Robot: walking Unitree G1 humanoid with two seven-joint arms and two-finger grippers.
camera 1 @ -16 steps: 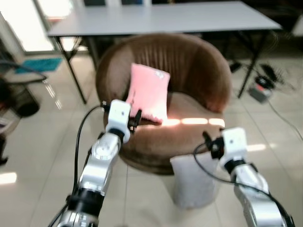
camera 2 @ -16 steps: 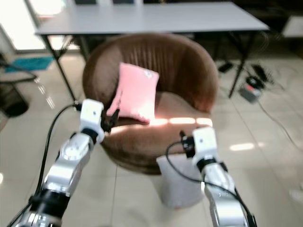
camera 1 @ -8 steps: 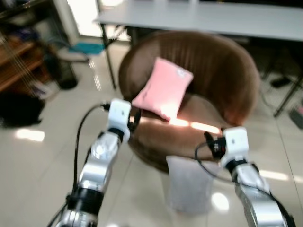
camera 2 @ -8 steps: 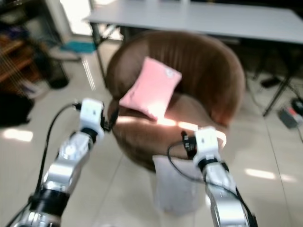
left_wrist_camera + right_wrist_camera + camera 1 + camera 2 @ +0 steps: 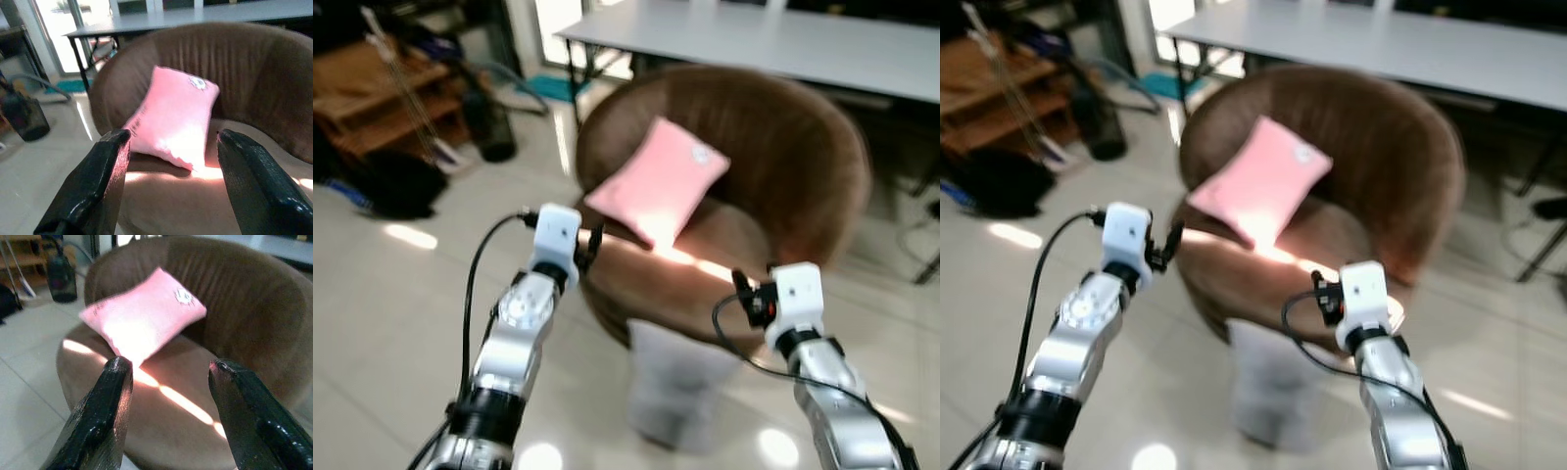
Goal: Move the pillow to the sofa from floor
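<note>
A pink pillow point(image 5: 658, 182) leans against the backrest of a round brown sofa chair point(image 5: 773, 166), resting on its seat. My left gripper point(image 5: 590, 245) is held up just short of the seat's left edge, fingers point(image 5: 93, 191) open and empty with the pillow point(image 5: 172, 116) straight ahead. My right gripper point(image 5: 744, 294) hovers in front of the seat's front edge, also open and empty; its fingers point(image 5: 102, 418) frame the pillow point(image 5: 142, 318) and the seat. A pale grey cushion-like thing point(image 5: 671, 382) stands on the floor below the seat, between my arms.
A long grey table point(image 5: 773, 39) stands behind the chair. At the left are a wooden shelf unit point(image 5: 391, 98), a dark bag point(image 5: 396, 181) and a black bin point(image 5: 489, 127). Shiny tiled floor point(image 5: 391, 323) lies open to the left.
The whole view has swung left, so the chair now sits right of centre and the shelf and bag have come into view. Both grippers hold the same open pose.
</note>
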